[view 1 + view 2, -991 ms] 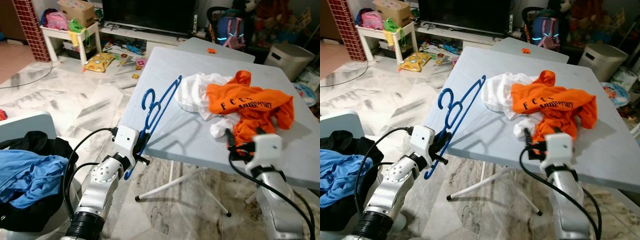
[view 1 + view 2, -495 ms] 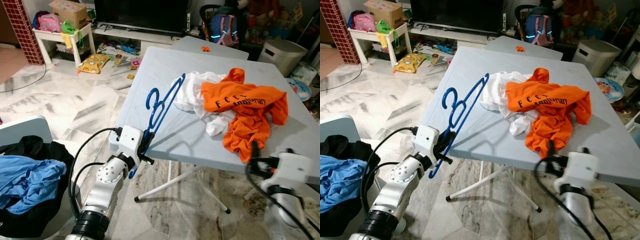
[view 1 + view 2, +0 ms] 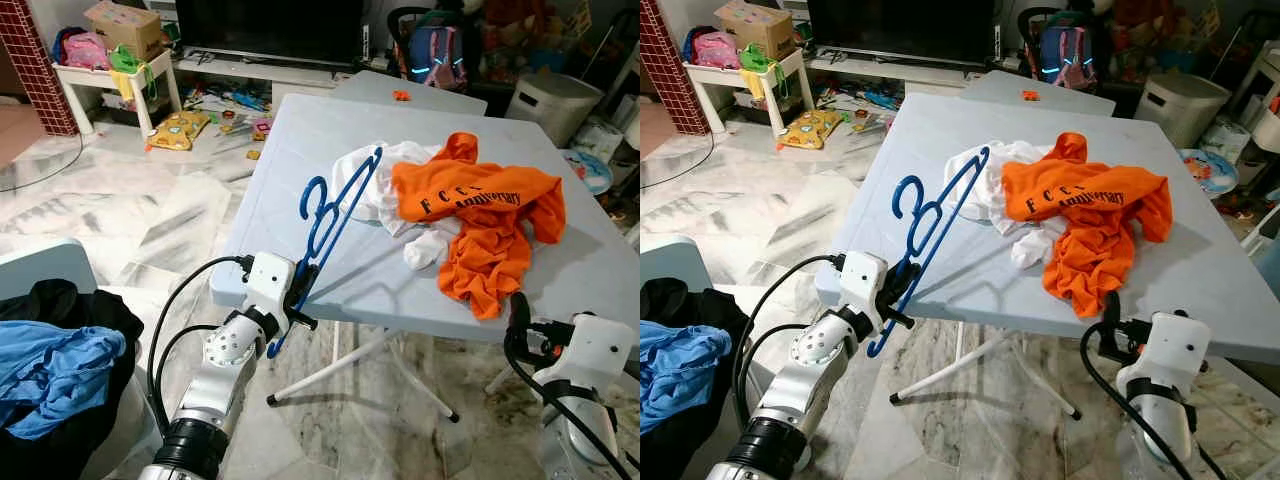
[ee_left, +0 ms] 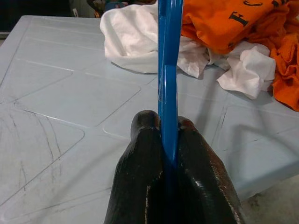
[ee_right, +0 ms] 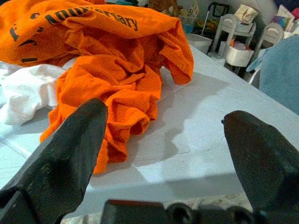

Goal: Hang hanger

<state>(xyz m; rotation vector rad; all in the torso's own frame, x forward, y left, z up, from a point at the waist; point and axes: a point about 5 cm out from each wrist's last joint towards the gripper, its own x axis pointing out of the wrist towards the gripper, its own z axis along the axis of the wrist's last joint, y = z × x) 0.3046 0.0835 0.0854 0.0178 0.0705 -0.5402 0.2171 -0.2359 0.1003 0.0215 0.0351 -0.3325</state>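
Left gripper, frame centre, is clamping its fingers on the blue hanger; right gripper fingers are standing apart before the orange shirt reading "Anniversary" on the bench.

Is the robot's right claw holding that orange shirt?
No. The right gripper is open with its fingers spread wide, short of the orange T-shirt, which lies on the table.

Thin blue plastic hanger, tilted up over the table's near-left edge
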